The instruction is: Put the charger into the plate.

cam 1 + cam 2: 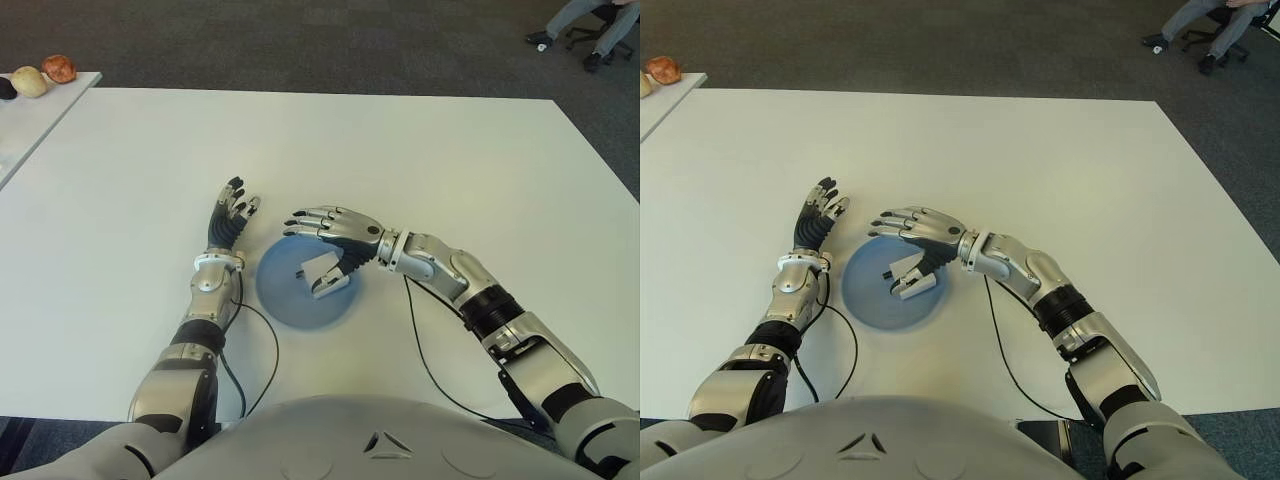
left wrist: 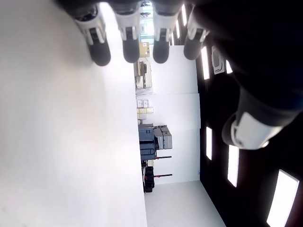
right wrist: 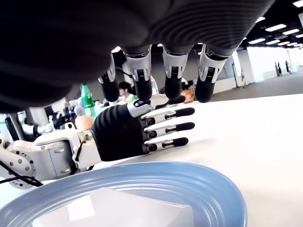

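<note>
Right hand [image 1: 330,232] hovers over the blue plate [image 1: 280,300], palm down, its fingers [image 1: 305,222] stretched out and apart with nothing between them. The white charger [image 1: 322,274] lies inside the plate, directly under the palm and close to the thumb, toward the side of the dish nearest the wrist. In the right wrist view its pale top [image 3: 118,208] sits well within the raised blue rim [image 3: 227,189], and the fingertips hang clear above it.

Judging from that, the charger looks delivered, and the step in hand is a clean release and withdrawal. To do it well, the hand should lift straight up before it travels sideways, keeping thumb and fingers spread so that nothing catches the charger and drags it over the shallow rim or shifts the plate.

Left hand [image 1: 228,222] shows just beyond the right hand's fingertips, on the far side of the plate from the right forearm, its fingers extended and holding nothing. That side is therefore tight. Open white table [image 1: 420,160] lies ahead of the knuckles and back along the forearm, with every table edge well away. A black cable [image 1: 425,350] trails beneath the right forearm, so a backward pull should stay high.
</note>
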